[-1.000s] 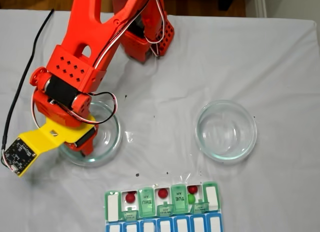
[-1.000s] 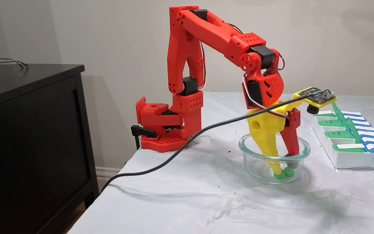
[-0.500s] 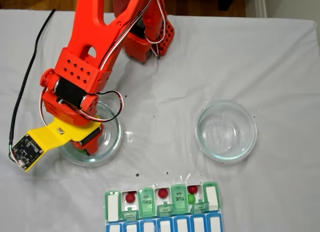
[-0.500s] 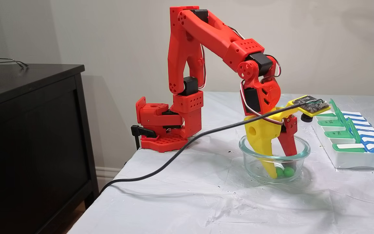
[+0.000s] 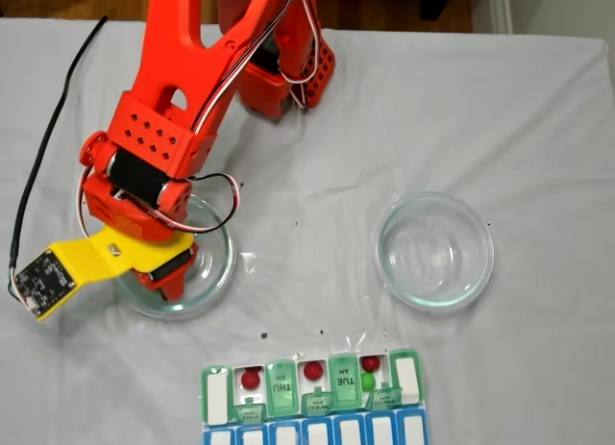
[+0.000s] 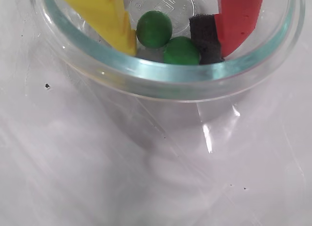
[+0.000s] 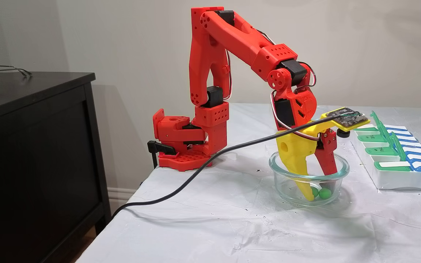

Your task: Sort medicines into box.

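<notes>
Green balls, two of them [image 6: 154, 28] [image 6: 181, 51], sit touching in the glass bowl [image 6: 161, 72], right between the parted, unclenched fingers of the gripper [image 6: 168, 38], gripping neither.

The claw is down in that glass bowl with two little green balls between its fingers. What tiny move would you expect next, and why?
Probably closing the fingers. In the wrist view the gripper is open inside the glass bowl, with two green balls between the yellow finger and the red finger. Neither looks pinched yet, and the black pad sits beside the nearer ball, so that one would likely be caught.
</notes>
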`<control>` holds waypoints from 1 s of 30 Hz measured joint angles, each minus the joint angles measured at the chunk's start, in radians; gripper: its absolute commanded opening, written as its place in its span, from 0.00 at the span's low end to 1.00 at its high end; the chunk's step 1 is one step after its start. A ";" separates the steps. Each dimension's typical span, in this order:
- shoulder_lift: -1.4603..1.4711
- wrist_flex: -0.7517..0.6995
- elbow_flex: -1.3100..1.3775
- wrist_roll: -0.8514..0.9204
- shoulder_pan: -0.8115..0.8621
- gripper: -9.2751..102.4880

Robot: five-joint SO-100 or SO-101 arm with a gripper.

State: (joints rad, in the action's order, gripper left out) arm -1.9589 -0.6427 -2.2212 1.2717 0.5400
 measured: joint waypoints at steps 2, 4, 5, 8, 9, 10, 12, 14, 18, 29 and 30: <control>-0.009 0.014 -0.011 -0.014 -0.002 0.26; -0.018 0.031 -0.028 -0.023 -0.002 0.25; -0.025 0.041 -0.037 -0.029 -0.002 0.24; -0.032 0.055 -0.044 -0.029 -0.002 0.23; -0.032 0.055 -0.044 -0.029 -0.002 0.23; -0.032 0.055 -0.044 -0.029 -0.002 0.23; -0.032 0.055 -0.044 -0.031 -0.002 0.22; -0.032 0.055 -0.044 -0.025 -0.002 0.19; -0.034 0.055 -0.044 -0.006 -0.005 0.16; -0.034 0.032 -0.044 0.034 -0.018 0.08; -0.034 0.025 -0.044 0.034 -0.018 0.08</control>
State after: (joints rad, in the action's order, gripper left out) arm -1.9926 -0.6182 -2.2657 1.3054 0.5216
